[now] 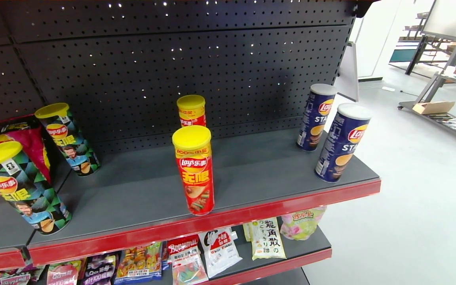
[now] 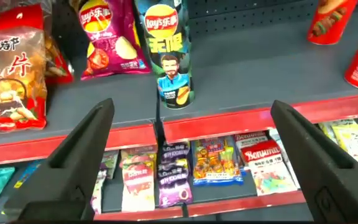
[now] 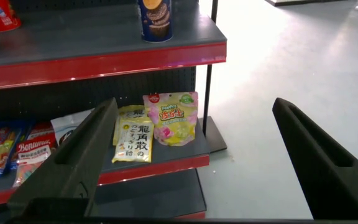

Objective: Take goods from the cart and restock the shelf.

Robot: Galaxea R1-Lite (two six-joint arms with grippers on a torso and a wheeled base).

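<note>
Both arms hang in front of the shelf (image 1: 251, 174) and carry nothing. The left gripper (image 2: 191, 106) has its fingers (image 2: 79, 155) spread wide, and between them I see only the patterned can (image 2: 169, 56) farther off, standing near the red front edge beside a pink chip bag (image 2: 104, 37). The right gripper (image 3: 194, 102) is also spread wide and empty, and it looks at the lower shelf (image 3: 166, 165), where a yellow-white sachet bag (image 3: 132, 140) and a green-pink candy bag (image 3: 171, 118) lean against the back. The goods I can see stand already on the upper board, sorted by kind and upright so that the labels face the customer: two patterned cans with yellow lids on my left, the front red can (image 1: 193, 170) with a second red can (image 1: 191, 111) behind it in the middle, and two blue cans (image 1: 343, 142) at the right end. Each kind makes a row from front to back, and wide bare board lies between the rows; I think this space is for the new stock. My judgement is that no item is in hand for this round, so the open fingers are simply ready for the next pick from the cart.
</note>
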